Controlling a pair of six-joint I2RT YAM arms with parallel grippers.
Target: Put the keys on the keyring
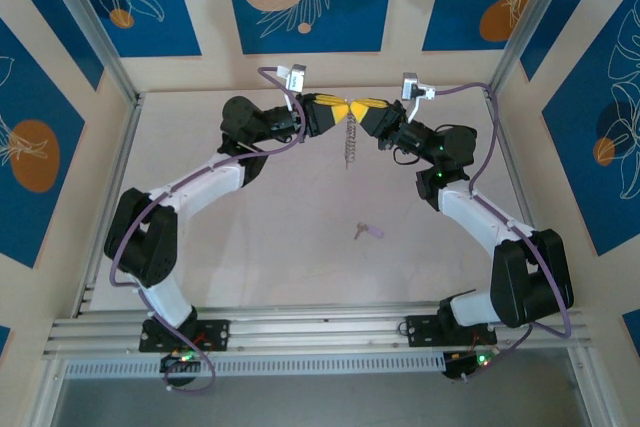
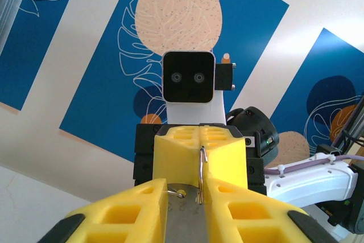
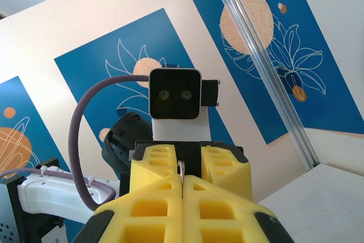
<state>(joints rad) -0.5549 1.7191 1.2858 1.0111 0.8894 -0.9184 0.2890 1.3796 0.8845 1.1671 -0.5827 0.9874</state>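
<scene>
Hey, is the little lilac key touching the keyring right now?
Apart. In the top view the key lies flat on the table, while the keyring hangs well beyond it, with bare tabletop showing between them.

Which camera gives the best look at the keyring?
Top external: the keyring hangs in full between the left gripper and right gripper. Left wrist catches a thin wire loop of it; right wrist, a short wire end.
</scene>
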